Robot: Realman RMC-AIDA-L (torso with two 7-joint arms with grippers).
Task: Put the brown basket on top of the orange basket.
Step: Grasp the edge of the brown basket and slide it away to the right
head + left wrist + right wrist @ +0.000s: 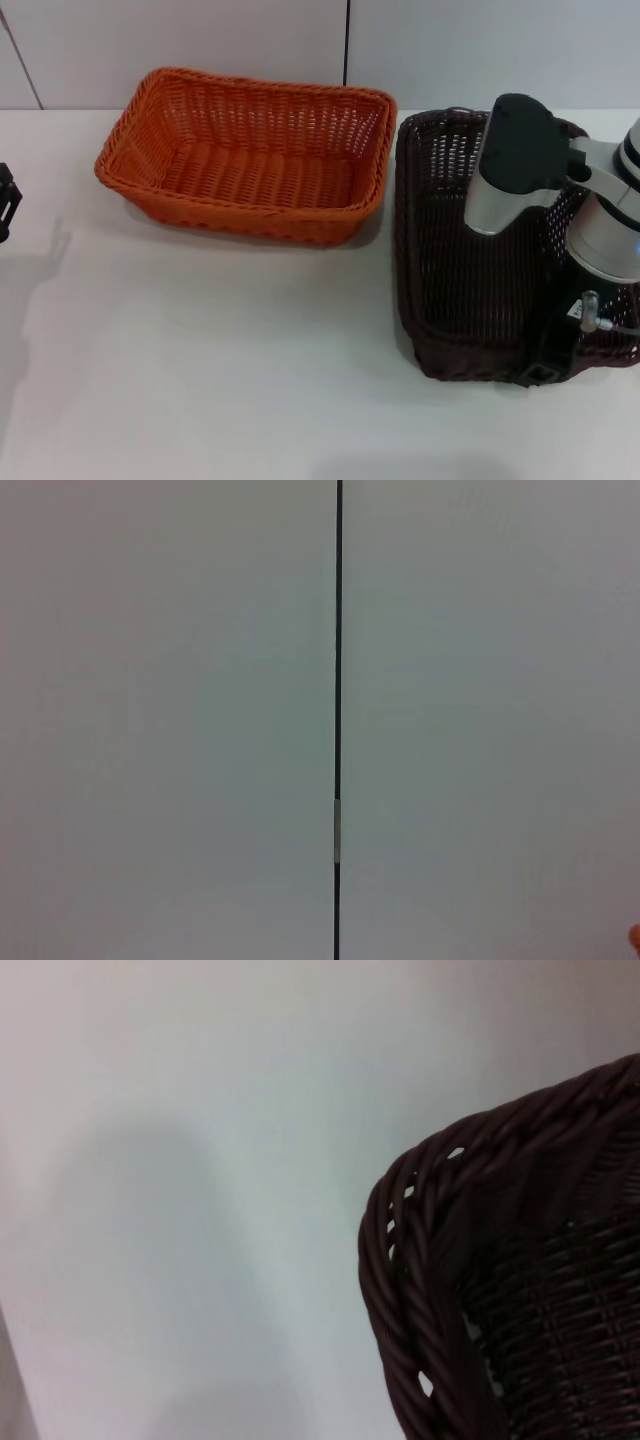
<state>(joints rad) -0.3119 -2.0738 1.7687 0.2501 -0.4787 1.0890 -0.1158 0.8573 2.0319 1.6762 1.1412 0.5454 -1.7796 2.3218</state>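
Right gripper point(548, 362) sits at the brown basket point(450, 270)'s near rim by the table point(250, 380)'s right edge, maybe gripping; I cannot tell. Next: lift it onto the orange basket point(250, 150). Left gripper point(5, 205) waits far left.

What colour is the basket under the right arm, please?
Very dark brown basket, almost black; the head view shows it best.

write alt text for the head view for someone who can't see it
The right gripper is down at the near rim of the brown basket on a white table. The orange basket sits beside it, on its left. The left gripper is parked at the table's left edge.
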